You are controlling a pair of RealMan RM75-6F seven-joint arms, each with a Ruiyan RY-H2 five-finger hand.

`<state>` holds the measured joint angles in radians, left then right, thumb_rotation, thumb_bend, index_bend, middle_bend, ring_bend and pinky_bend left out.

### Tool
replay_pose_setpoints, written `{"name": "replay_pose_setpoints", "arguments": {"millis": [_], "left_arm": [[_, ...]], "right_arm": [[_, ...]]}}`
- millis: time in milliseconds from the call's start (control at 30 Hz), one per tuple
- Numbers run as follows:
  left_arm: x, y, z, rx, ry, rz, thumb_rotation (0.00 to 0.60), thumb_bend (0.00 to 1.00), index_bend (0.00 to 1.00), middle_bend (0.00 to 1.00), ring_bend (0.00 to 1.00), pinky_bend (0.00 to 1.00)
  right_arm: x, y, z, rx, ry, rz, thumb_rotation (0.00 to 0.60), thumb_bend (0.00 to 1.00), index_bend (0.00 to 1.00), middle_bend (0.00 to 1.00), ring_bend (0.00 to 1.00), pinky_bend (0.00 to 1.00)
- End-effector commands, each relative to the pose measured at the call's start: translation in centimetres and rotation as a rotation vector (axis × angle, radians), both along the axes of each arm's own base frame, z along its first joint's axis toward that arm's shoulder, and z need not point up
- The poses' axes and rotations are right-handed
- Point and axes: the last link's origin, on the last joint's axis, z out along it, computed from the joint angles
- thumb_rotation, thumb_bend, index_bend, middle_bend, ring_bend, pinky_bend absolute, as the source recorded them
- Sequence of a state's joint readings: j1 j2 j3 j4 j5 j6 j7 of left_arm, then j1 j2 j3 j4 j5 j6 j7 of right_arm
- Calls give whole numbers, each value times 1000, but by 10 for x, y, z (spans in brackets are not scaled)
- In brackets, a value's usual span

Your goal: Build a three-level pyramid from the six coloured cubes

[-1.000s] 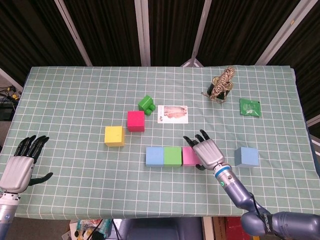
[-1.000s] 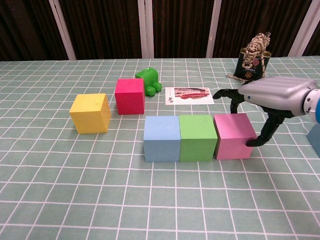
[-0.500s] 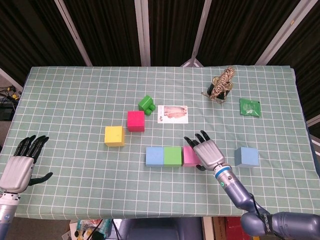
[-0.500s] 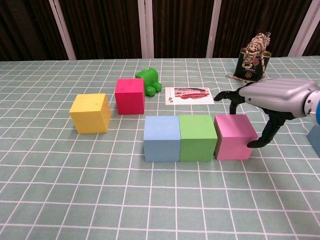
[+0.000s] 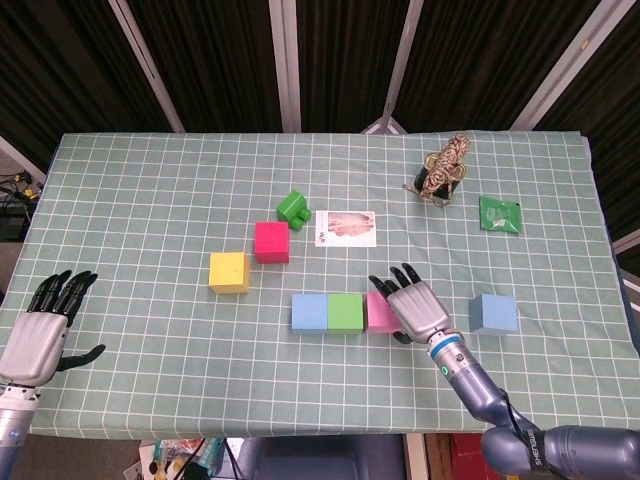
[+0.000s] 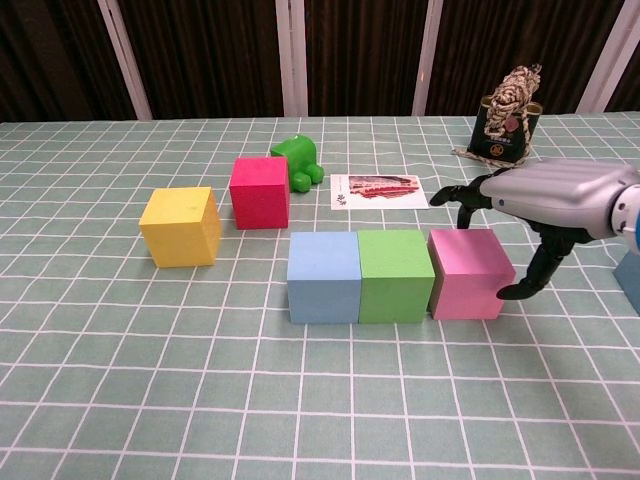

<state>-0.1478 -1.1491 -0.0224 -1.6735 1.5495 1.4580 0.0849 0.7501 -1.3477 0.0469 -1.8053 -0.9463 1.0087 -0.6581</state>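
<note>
Cubes: blue cube (image 6: 323, 277), green cube (image 6: 396, 275) and pink cube (image 6: 469, 272) in a row; right hand (image 6: 545, 200) spread wide, empty, beside the pink cube.

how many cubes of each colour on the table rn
blue cubes: 2
green cube: 1
pink cube: 1
red cube: 1
yellow cube: 1
total: 6 cubes

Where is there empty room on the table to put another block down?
The near strip in front of the light blue cube, green cube and pink cube is bare. So is the far left of the table, beyond the yellow cube. It is crowded around the red cube, green toy and picture card, and by the right hand.
</note>
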Motion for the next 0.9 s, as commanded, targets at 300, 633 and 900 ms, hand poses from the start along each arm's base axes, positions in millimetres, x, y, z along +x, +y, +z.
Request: {"name": "replay_pose_setpoints", "arguments": {"millis": [300, 633, 900], "left_arm": [[0, 0, 0, -1, -1, -2, 600, 88, 0, 65, 0, 32], [0, -1, 0, 0, -2, -4, 600, 88, 0, 65, 0, 32], [1, -1, 1, 1, -3, -5, 600, 88, 0, 65, 0, 32]], "right_arm": [[0, 5, 0, 11, 4, -3, 600, 236, 0, 251, 53, 0], [3, 7, 1, 9, 1, -1, 600, 235, 0, 251, 53, 0], [3, 9, 0, 16, 3, -3, 600, 236, 0, 251, 53, 0]]}}
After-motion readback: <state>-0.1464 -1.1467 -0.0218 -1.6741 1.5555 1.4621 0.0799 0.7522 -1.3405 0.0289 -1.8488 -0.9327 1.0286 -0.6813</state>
